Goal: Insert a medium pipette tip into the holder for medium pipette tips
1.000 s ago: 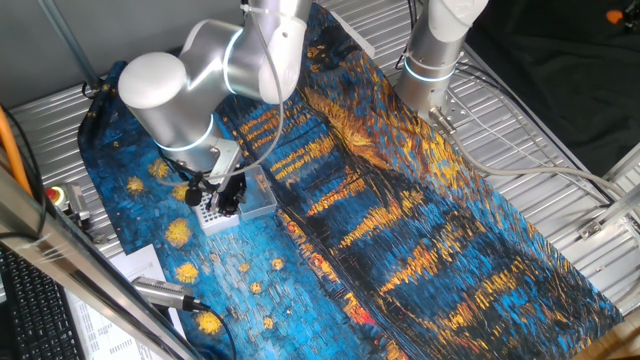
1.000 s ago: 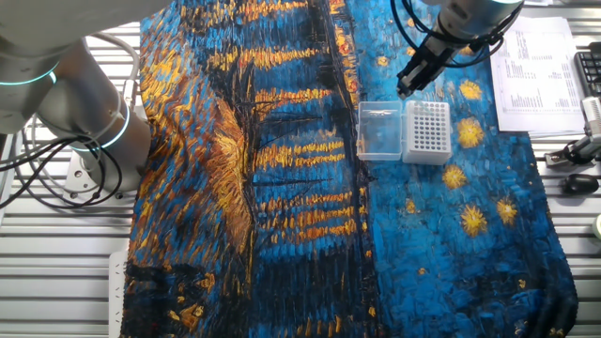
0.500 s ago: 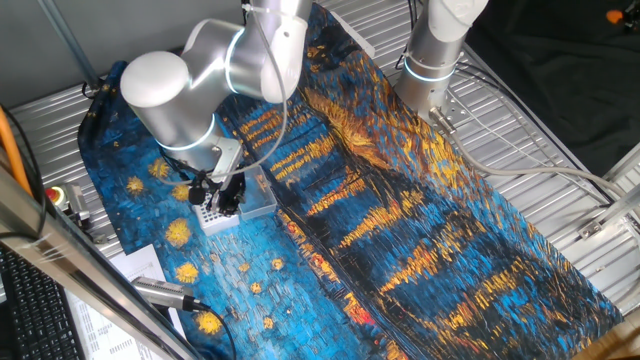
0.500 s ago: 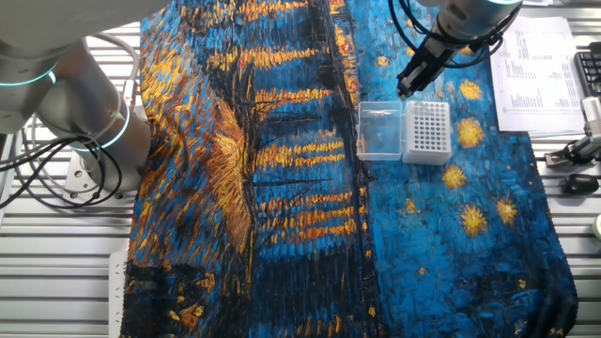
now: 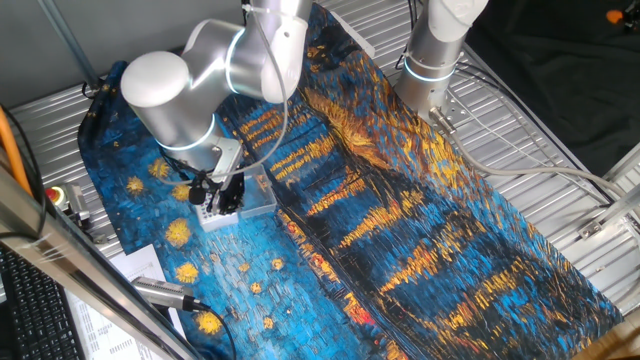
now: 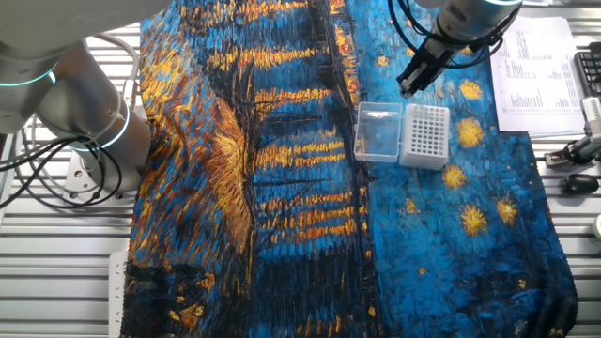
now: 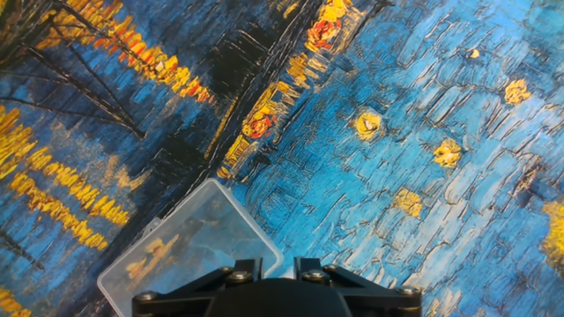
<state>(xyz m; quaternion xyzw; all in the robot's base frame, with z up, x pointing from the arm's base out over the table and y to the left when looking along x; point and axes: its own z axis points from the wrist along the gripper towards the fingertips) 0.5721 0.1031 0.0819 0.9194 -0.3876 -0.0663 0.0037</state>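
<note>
We're hovering the gripper (image 6: 410,84) just above the holder's (image 6: 424,133) far corner, holder sitting touching the clear box (image 6: 377,131) on the cloth (image 6: 282,188). Jaws nearly shut; can't tell whether a tip's between them; fingertips too small in both fixed views, hidden in hand view. Next, imo: we're lining up vertical over one hole, lowering slow, no sideways push.

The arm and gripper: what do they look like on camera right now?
The arm is glossy white and silver, with rounded joints and a light-blue ring. Black cables run along it. The gripper is small and black, with screws on its body in the hand view.
</note>
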